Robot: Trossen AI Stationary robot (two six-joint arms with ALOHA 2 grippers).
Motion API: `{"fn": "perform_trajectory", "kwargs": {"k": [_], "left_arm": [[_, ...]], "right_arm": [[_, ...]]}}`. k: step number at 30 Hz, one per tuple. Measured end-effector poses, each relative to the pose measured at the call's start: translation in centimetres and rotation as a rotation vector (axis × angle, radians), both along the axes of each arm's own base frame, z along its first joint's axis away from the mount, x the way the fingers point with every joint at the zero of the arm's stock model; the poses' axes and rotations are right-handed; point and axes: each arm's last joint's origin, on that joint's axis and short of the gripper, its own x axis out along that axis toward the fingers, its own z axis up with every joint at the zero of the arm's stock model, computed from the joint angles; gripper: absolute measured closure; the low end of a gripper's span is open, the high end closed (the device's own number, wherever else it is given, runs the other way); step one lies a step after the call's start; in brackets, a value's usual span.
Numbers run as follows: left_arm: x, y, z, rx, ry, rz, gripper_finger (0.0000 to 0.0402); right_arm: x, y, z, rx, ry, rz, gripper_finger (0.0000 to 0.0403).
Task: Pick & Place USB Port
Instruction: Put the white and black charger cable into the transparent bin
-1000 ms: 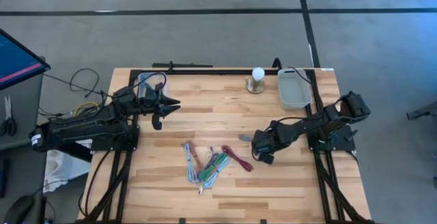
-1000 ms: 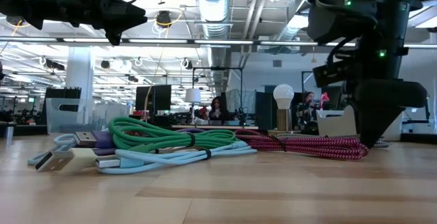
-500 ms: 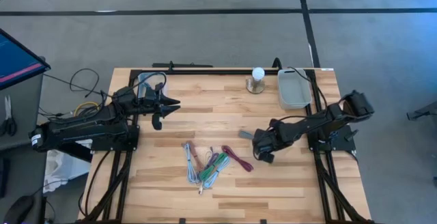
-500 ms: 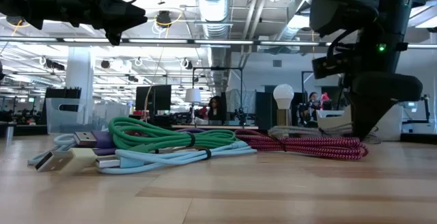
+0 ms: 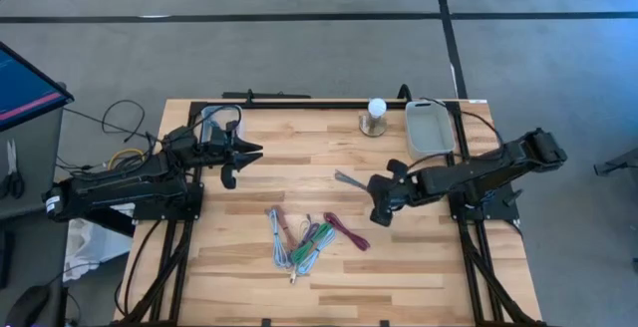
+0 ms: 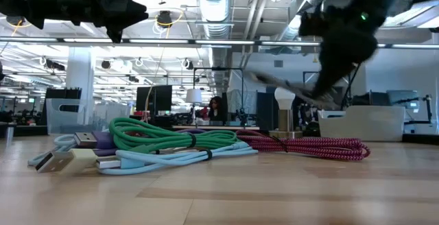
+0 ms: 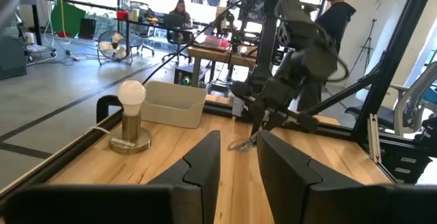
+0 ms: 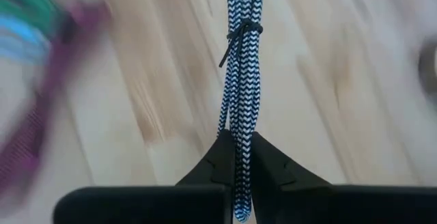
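Observation:
A bundled USB cable (image 5: 351,180) in black-and-white braid, bound by a thin black tie (image 8: 242,29), hangs above the table's middle right. My right gripper (image 5: 375,193) is shut on it. The low view shows the same cable (image 6: 274,81) jutting out from this gripper (image 6: 319,95), well above the wood. My left gripper (image 5: 249,154) waits at the far left of the table, raised and level. It is open with nothing between its fingers (image 7: 205,162). My right gripper pinches one end of the cable bundle (image 8: 239,125) between its two fingers, several strands together. The fingers slant down from the table's right and lie along the cable. The bundle sticks out beyond the fingertips, tilted and clear of the table.
A heap of green, light blue, purple and red cables (image 5: 304,237) lies at the table's near middle. A light bulb on a stand (image 5: 376,116) and an opaque grey bin (image 5: 429,128) stand at the far right. People sit in the room beyond.
My right gripper has shut on the black-and-white cable, risen and tipped toward level, shifting a little toward the far edge. The cable, which lay on the table, is now lifted clear and sticks out from the fingers.

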Motion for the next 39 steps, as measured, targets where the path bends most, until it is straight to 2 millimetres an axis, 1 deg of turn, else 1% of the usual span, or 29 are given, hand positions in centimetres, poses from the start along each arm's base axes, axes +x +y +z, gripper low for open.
{"fn": "perform_trajectory", "kwargs": {"k": [2,5,11,16,22,26,29,31,34,37,39], "left_arm": [[0.0,0.0,0.1,0.002,-0.005,0.000,0.0304],[0.1,0.0,0.0,0.006,-0.006,0.000,0.0304],[0.8,0.3,-0.5,0.000,0.028,0.000,0.0304],[1.6,0.7,-0.8,0.001,0.026,0.000,0.0302],[1.9,0.8,-0.8,0.003,0.019,0.000,0.0267],[1.9,0.8,-0.8,-0.003,0.017,0.000,0.0242],[1.9,0.7,-0.8,-0.003,0.017,-0.006,0.0233],[2.0,0.6,-0.8,-0.002,0.014,-0.021,0.0231],[2.0,0.3,-0.7,0.002,0.004,-0.041,0.0231],[2.2,-0.1,-0.6,0.005,-0.004,-0.064,0.0233],[2.2,-0.3,-0.5,0.006,-0.007,-0.077,0.0233]], "right_arm": [[0.5,-0.3,0.8,-0.009,-0.076,0.028,0.0394],[1.2,-0.7,1.4,-0.030,-0.146,0.058,0.0394],[3.3,-1.8,1.6,-0.076,-0.277,0.117,0.0397],[5.0,-2.8,2.0,-0.070,-0.408,0.182,0.0398],[5.7,-3.7,2.5,-0.084,-0.487,0.180,0.0398],[6.2,-3.9,3.5,-0.080,-0.598,0.213,0.0398],[6.7,-4.1,3.8,-0.085,-0.648,0.226,0.0398],[7.3,-4.2,3.8,-0.088,-0.641,0.225,0.0398],[9.0,-4.3,4.1,-0.114,-0.639,0.243,0.0398],[10.9,-4.3,3.7,-0.118,-0.598,0.260,0.0398],[12.2,-4.3,3.7,-0.110,-0.595,0.278,0.0398]]}}
